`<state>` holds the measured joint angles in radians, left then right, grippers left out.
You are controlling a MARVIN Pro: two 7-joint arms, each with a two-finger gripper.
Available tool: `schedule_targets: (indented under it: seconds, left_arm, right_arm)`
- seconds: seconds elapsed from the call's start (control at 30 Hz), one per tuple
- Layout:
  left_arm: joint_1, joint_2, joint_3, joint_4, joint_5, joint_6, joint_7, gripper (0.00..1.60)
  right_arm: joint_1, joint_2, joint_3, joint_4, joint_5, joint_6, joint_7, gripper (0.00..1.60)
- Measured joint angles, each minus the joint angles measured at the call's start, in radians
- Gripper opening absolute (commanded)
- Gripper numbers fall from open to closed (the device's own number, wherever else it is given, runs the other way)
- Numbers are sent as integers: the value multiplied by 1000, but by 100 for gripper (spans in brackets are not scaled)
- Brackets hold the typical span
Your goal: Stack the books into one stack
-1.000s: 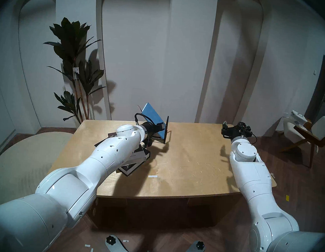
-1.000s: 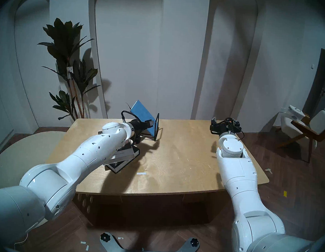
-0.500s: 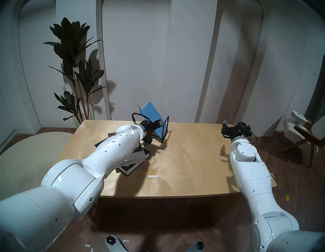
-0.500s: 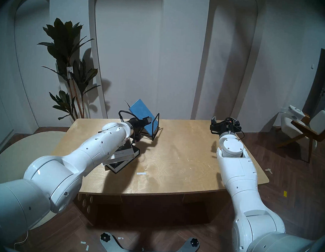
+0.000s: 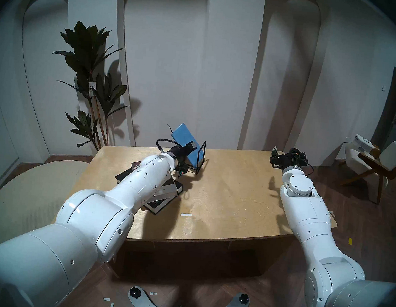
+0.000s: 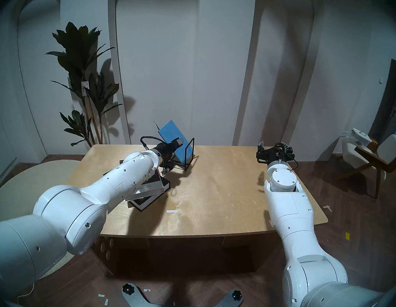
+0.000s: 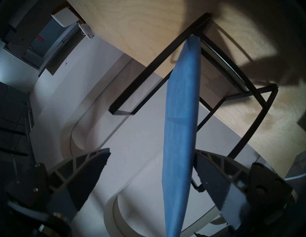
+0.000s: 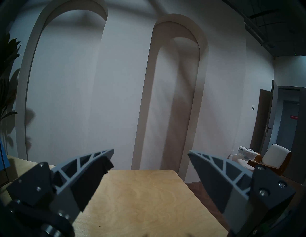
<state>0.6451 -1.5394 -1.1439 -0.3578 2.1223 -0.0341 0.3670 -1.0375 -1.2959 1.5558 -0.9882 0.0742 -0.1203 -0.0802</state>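
blue book leaning in the wire rack, left gripper wide around it

the black wire rack (image 5: 200, 157) stands near the far edge of the wooden table (image 5: 224, 199) and holds one thing: the thin blue book (image 5: 185, 140), tilted, its lower edge down inside the frame and its upper corner sticking out above and to the left. in the left wrist view the blue book (image 7: 180, 115) runs edge-on up the middle, its far end meeting a bar of the rack (image 7: 149, 71).

the left gripper (image 7: 151, 167) is spread wide with the book between its fingers (image 7: 89, 170). the one on the view's right sits close against the book; whether it touches cannot be told. the other finger stands well clear, so nothing is clamped.

the other two books lie on the table just nearer than the rack. the brown-covered book (image 5: 169, 188), white edge showing, rests crookedly on the large black book (image 5: 156, 205), whose corner with white text pokes out in front. the left arm (image 5: 142, 183) covers most of both, so how squarely they sit is unclear.

the right gripper (image 8: 150, 158) hangs over the table's far right part, its fingers wide apart and empty. in the head view it (image 5: 273, 153) is small and dark, with little detail. a strip of white tape (image 5: 185, 214) lies on the table nearer the front.
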Motion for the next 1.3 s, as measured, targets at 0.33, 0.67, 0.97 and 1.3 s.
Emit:
schedule_targets:
  seconds: [0.33,0.67,0.97,1.3]
  left_arm:
    - [-20,-11,56,79,55,48,63,160]
    - [-41,-20,96,141,102,80,70,160]
    - [-73,-48,81,170,99,70,21,160]
    - [-96,-75,23,180,46,32,-18,141]
  right_arm:
    - [5,-3,0,12,-5,-17,-5,160]
    - [9,-7,0,20,-9,-30,-8,160]
    - [12,-10,2,26,-12,-36,-9,160]
    - [14,-12,3,31,-16,-38,-10,160]
